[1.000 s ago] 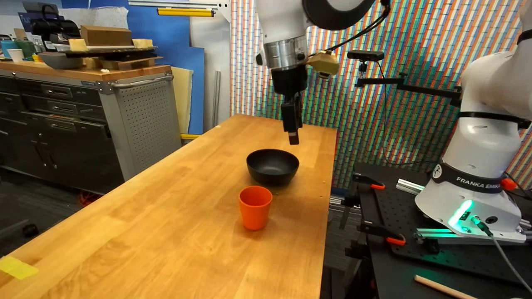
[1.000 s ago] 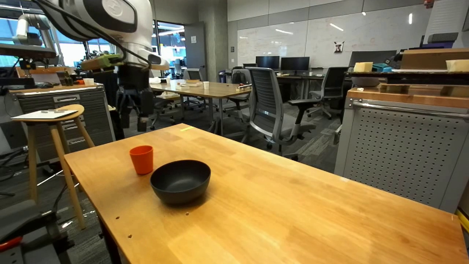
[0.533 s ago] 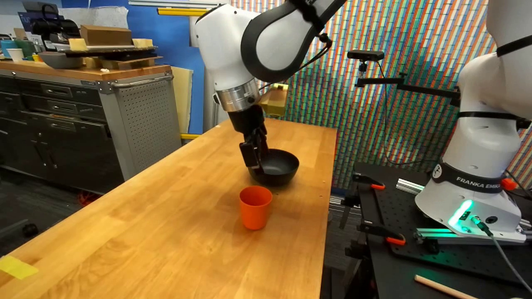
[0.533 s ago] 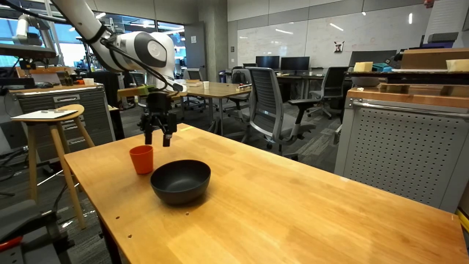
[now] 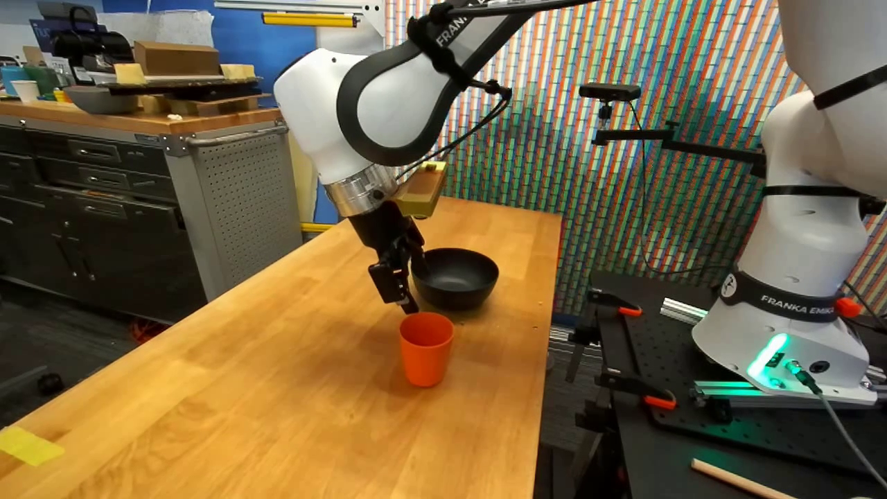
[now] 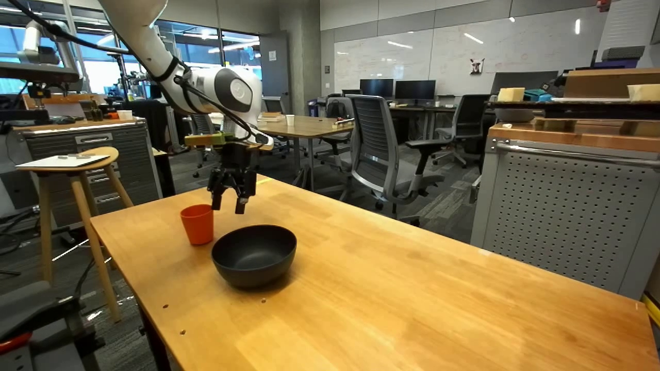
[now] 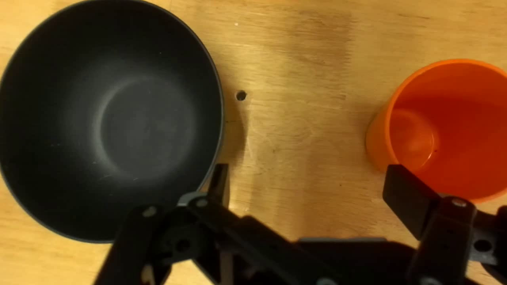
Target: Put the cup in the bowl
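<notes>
The orange-red cup [image 5: 426,362] stands upright on the wooden table, close to the black bowl [image 5: 455,287]. Both also show in an exterior view, the cup [image 6: 197,225] left of the bowl [image 6: 252,265]. My gripper [image 6: 228,210] is open and empty, pointing down at about cup-rim height. In the wrist view the gripper [image 7: 309,170] spans the gap between the bowl [image 7: 134,118] at left and the cup [image 7: 455,138] at right. One finger [image 7: 412,200] overlaps the cup's rim in that view; I cannot tell whether it touches. The cup and the bowl are empty.
The wooden table [image 5: 291,388] has an edge beside the robot base [image 5: 790,298]. A cabinet [image 5: 235,187] stands past the table's far side. Yellow tape [image 5: 29,445] lies at a table corner. A chair [image 6: 379,149] and a stool [image 6: 82,170] stand around the table.
My gripper has come down and across, from high over the table to beside the cup, staying open. The cup has shifted very slightly away from the bowl in the last half second.
</notes>
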